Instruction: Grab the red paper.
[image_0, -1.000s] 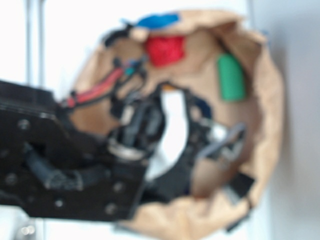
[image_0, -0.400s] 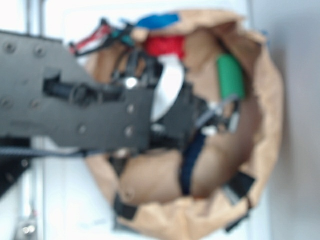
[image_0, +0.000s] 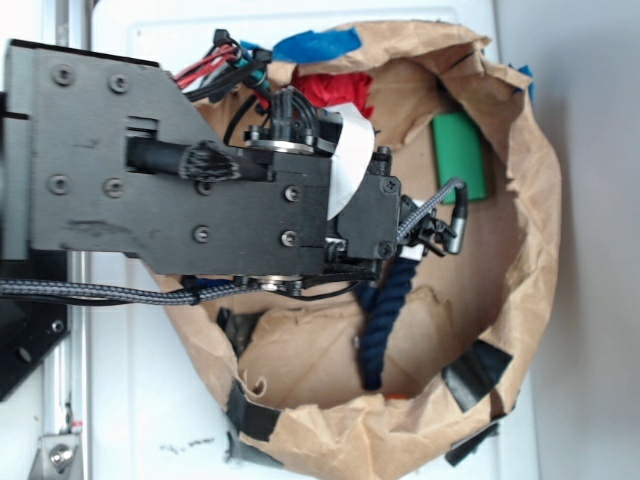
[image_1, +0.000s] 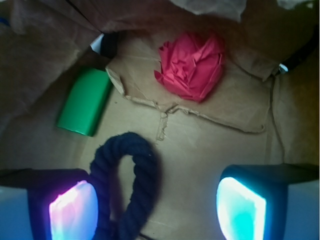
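- Brown paper everywhere – crumpled bag (image_1: 45, 60) walls around a flat creased floor, seen from the wrist view.
- Green block (image_1: 85, 101) at the left, lying flat near the bag's wall; well apart from the target and best left alone.
- Dark blue rope (image_1: 131, 185) looped at lower left, running close beside the left pad – likely to snag if the approach drifts that way.
- Gripper (image_1: 157, 205) open wide, pads glowing pink on the left and teal on the right, nothing between them.
- Red paper (image_1: 191, 65) further in, right of centre, resting on the bag floor near the far wall; a crumpled ball with sharp folds, clear of block and rope.
- To do the step well – judged from this layout: advance further into the bag and shift slightly right until the ball sits centred between the pads, keep the jaws spread until both sides flank it, descend close to the floor, then close gently, since crumpled paper should give under pressure.
- Exterior view: arm covering most of the ball, only a red edge (image_0: 335, 90) showing near the bag's rim.
- No brand, label or readable writing anywhere.
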